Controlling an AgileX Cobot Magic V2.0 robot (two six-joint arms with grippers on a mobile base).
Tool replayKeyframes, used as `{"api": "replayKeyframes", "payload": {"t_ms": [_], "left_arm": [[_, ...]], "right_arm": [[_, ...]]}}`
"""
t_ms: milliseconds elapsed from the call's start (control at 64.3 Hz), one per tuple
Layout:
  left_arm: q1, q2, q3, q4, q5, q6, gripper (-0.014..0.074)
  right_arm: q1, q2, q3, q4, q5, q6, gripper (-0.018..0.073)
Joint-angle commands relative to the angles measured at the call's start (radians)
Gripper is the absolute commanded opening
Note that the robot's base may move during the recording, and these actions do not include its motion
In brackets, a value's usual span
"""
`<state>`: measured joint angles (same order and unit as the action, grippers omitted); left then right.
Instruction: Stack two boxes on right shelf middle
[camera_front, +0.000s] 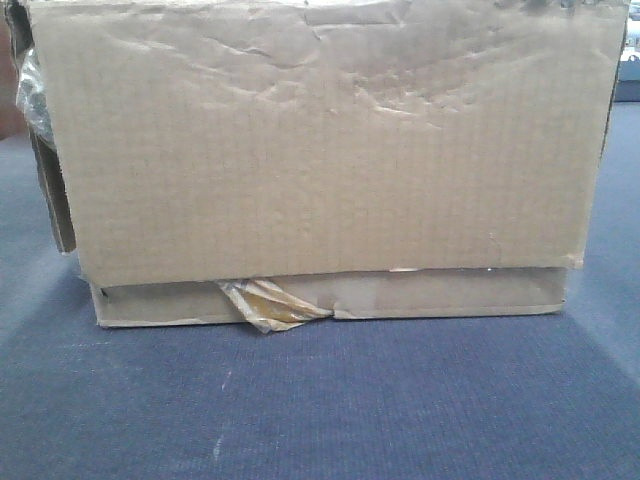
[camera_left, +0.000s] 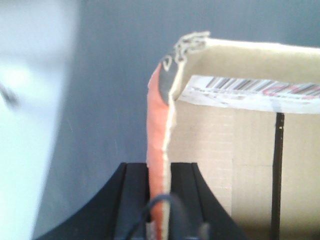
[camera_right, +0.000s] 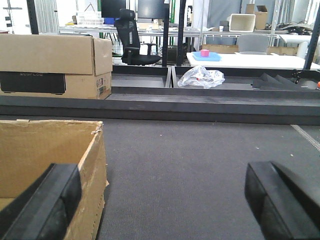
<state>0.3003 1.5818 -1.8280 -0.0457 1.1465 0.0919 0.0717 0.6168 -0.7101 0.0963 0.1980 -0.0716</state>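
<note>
In the front view a large tan box (camera_front: 320, 140) with a creased flap hanging down over its front, below which torn yellowish tape (camera_front: 265, 305) hangs out, sits on dark fabric. My left gripper (camera_left: 159, 170) is shut on the upright edge of a cardboard box wall (camera_left: 157, 115), orange-red outside and tan inside, with a barcode label (camera_left: 250, 92). My right gripper (camera_right: 162, 185) stands wide open low over the fabric. Its left finger (camera_right: 45, 200) is inside an open tan box (camera_right: 45, 145), and that box's wall lies between the fingers. The right shelf middle is out of view.
Beyond a dark rail (camera_right: 200, 105) stand a closed carton (camera_right: 55, 65) with a black panel and a crumpled plastic bag (camera_right: 200, 77). Farther back are a white table (camera_right: 250, 61) and an office chair (camera_right: 132, 37). Clear plastic (camera_front: 30, 95) shows at the big box's left edge.
</note>
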Motion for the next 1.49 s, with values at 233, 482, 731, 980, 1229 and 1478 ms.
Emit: {"api": "replayKeyframes", "payload": {"t_ms": [233, 482, 731, 980, 1229, 1478], "left_arm": [[-0.168, -0.096, -0.281, -0.100, -0.038, -0.045, -0.0111], [-0.485, -0.049, -0.321, -0.098, -0.088, -0.075, -0.0111], [-0.623, 0.111, -0.321, -0.046, -0.081, -0.188, -0.0111], [-0.635, 0.276, -0.321, -0.043, -0.005, -0.208, -0.0111], [-0.635, 0.328, -0.321, -0.043, 0.041, -0.208, -0.0096], [-0.637, 0.324, -0.321, -0.045, 0.041, -0.208, 0.0388]], "right_arm": [[-0.001, 0.002, -0.008, -0.008, 0.013, -0.004, 0.0570], [-0.001, 0.002, -0.008, -0.008, 0.018, -0.004, 0.0570], [0.007, 0.002, -0.008, -0.008, 0.020, -0.004, 0.0570], [0.021, 0.002, -0.008, -0.008, 0.022, -0.004, 0.0570], [0.021, 0.002, -0.008, -0.008, 0.022, -0.004, 0.0570], [0.021, 0.002, -0.008, -0.008, 0.024, -0.004, 0.0570]]}}
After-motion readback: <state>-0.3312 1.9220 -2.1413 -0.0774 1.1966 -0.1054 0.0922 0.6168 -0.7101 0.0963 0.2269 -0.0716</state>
